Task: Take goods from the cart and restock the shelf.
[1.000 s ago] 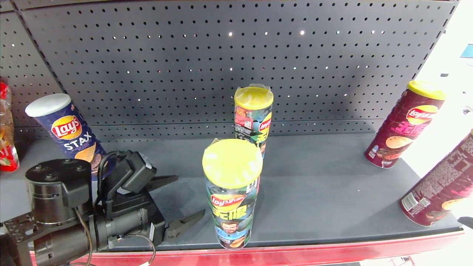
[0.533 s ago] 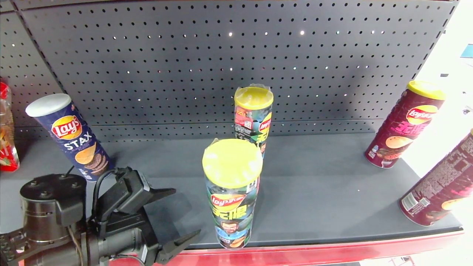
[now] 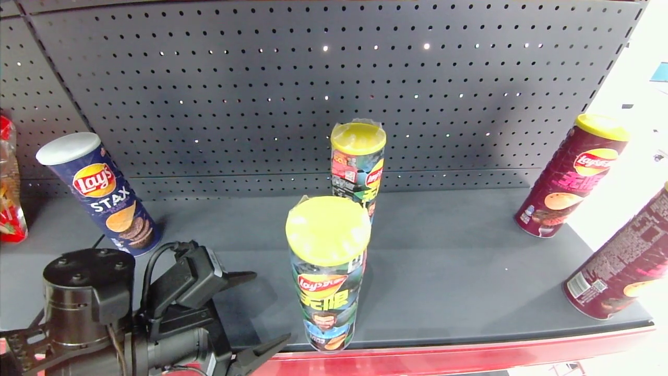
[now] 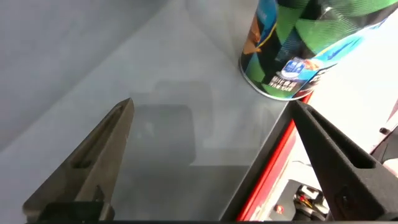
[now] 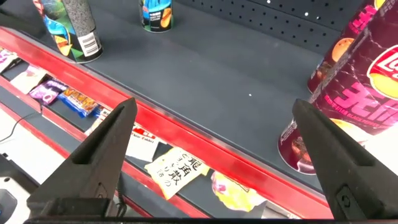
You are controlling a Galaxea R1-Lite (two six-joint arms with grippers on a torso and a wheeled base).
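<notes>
My left gripper [image 3: 269,308] hangs open and empty at the front left of the grey shelf [image 3: 443,271], just left of a green-and-blue chip can with a yellow lid [image 3: 327,271] standing at the front edge. In the left wrist view the same can [image 4: 298,50] stands beyond the open left gripper [image 4: 211,109], apart from both fingers. A second can of that kind [image 3: 358,162] stands behind it. A blue can with a white lid [image 3: 96,193] stands at the back left. My right gripper [image 5: 214,109] is open and empty, out in front of the shelf's red edge [image 5: 186,134] near a maroon can [image 5: 348,124].
Two maroon cans [image 3: 571,177] [image 3: 621,266] stand at the shelf's right end. A red snack bag [image 3: 8,209] sits at the far left. The perforated back panel [image 3: 313,94] closes the rear. Below the red edge, snack packets [image 5: 68,99] lie on a lower shelf.
My left gripper has drawn back from beside the blue can toward the shelf's front edge, staying open. The cans have not moved.
</notes>
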